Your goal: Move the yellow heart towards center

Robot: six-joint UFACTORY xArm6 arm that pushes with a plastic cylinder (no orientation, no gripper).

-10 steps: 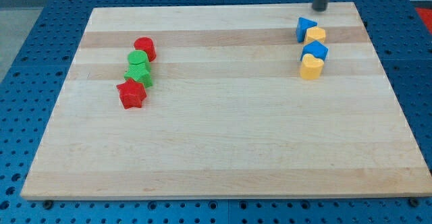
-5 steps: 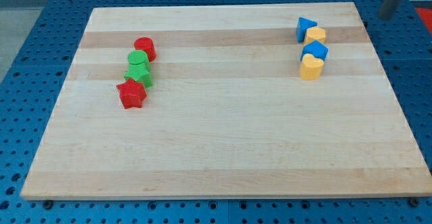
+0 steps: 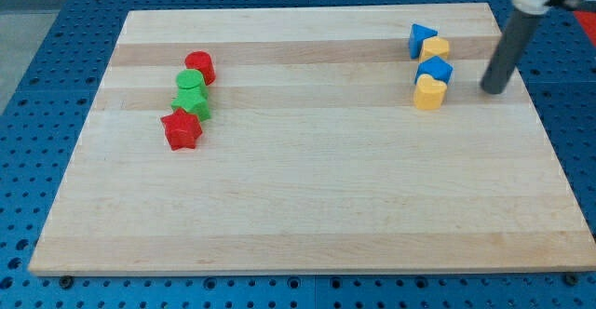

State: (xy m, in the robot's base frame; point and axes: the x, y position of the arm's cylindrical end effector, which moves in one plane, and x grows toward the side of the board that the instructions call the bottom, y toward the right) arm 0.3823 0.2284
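Observation:
The yellow heart (image 3: 428, 93) lies at the board's upper right, at the bottom of a short column of blocks. Above it, touching, is a blue block (image 3: 434, 70), then a yellow block (image 3: 435, 48), then a blue triangle (image 3: 421, 39). My tip (image 3: 494, 90) stands on the board to the right of the yellow heart, about level with it, a clear gap apart.
At the view's left a red cylinder (image 3: 200, 66), a green round block (image 3: 189, 82), a green block (image 3: 194, 104) and a red star (image 3: 182, 129) form a slanted column. The wooden board (image 3: 307, 197) rests on a blue perforated table.
The rod moved from the board's top edge out to the upper right corner, then down onto the board beside the yellow heart. No block has moved.

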